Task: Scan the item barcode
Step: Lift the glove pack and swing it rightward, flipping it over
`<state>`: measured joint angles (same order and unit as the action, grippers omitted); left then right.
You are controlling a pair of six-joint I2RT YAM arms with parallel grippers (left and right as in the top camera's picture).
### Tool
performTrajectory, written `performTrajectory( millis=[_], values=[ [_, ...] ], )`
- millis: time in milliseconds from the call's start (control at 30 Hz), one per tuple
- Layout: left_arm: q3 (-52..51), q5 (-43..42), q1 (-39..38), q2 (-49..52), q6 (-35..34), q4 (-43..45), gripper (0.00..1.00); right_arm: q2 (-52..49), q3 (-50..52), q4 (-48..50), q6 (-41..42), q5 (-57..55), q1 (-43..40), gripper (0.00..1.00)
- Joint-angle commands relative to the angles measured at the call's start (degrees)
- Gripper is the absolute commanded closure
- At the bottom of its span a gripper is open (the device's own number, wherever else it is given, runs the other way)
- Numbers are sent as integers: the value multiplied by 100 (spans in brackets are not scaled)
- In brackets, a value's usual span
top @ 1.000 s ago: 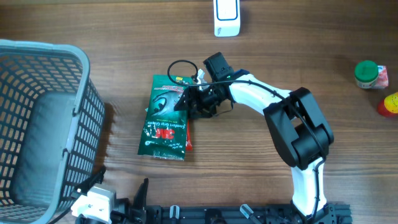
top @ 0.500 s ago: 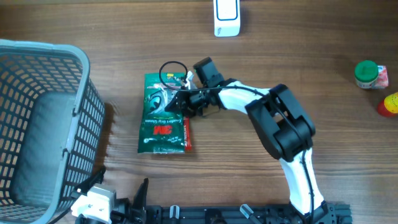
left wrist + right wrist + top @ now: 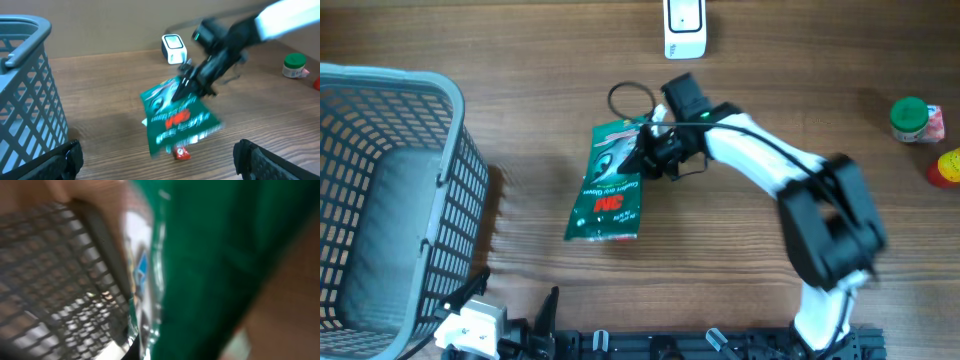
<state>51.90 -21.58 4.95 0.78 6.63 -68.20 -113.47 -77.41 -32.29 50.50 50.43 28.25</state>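
Right pincer (image 3: 645, 158) clenched on green packet (image 3: 608, 190), frame centre; right-wrist view gives green blur and the grey basket. Left pincer (image 3: 157, 152) released, lower edge.

Green packet (image 3: 210, 255) blurred, large red "3M" print readable

Brown wood-grain table (image 3: 740, 270) w/ a grey mesh basket (image 3: 470, 220) standing at the left, a white scanner (image 3: 684, 25) at the far edge approx. centre, & far right a green-lidded jar (image 3: 912, 118) just beside a red/yellow item (image 3: 947, 168) cut off by the frame. Mid-table there's a green packet (image 3: 612, 185), tilted; can't tell if its lower end rests on the wood.
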Motion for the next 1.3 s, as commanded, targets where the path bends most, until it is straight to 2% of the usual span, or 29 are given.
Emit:
performTrajectory(
  millis=[0, 167, 200, 300, 533, 767, 867, 933, 1067, 1267],
  values=[
    [-15, -90, -24, -39, 66, 17, 0, 1064, -48, -739, 1064, -85, -98, 96],
    [-15, -90, -24, -42, 66, 17, 0, 1849, -48, -1633, 2225, -87, -195, 96],
    [-15, -90, -24, -39, 66, 17, 0, 1902, -48, -2072, 2822, -85, -195, 96],
    [-15, -90, -24, -42, 66, 17, 0, 1897, -48, -3001, 3877, 0, -203, 96],
    [-15, -90, -24, -42, 66, 17, 0, 1897, -48, -3126, 3858, 1008, -203, 96],
    [-15, -90, -24, -42, 66, 17, 0, 1897, -48, -3012, 6002, 938, -321, 94],
    [-15, -90, -24, -39, 66, 17, 0, 1897, -48, -2422, 6161, 595, -544, 95],
    [-15, -90, -24, -39, 66, 17, 0, 1897, -48, -2522, 6706, 188, -691, 95],
    [-15, -90, -24, -39, 66, 17, 0, 1810, -48, -2577, 6800, 282, -1060, 95],
    [-15, -90, -24, -42, 66, 17, 0, 1198, -48, -3587, 6754, 839, -1445, 95]
  ],
)
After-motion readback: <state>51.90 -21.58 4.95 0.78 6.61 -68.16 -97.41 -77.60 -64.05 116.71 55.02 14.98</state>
